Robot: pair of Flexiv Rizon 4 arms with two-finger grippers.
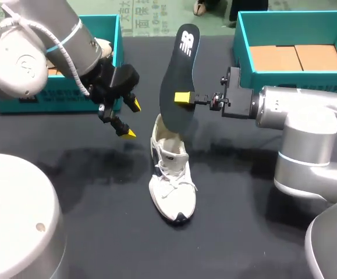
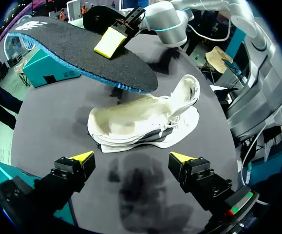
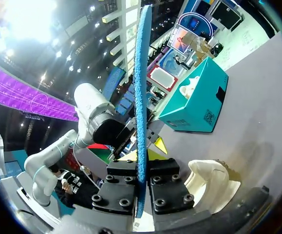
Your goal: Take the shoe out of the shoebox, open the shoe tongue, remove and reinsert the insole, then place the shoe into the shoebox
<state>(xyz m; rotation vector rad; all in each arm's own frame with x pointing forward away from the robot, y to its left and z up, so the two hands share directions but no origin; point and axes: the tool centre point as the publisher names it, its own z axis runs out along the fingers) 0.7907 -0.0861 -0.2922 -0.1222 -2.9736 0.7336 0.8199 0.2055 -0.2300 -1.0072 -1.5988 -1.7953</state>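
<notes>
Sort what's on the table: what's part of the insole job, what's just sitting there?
Job:
white shoe
black insole, held above it
right gripper, shut on the insole
left gripper, open, beside the shoe
left shoebox and right shoebox; cannot tell which is the shoe's

Lying about:
brown cardboard in the right shoebox
white item in the left shoebox
</notes>
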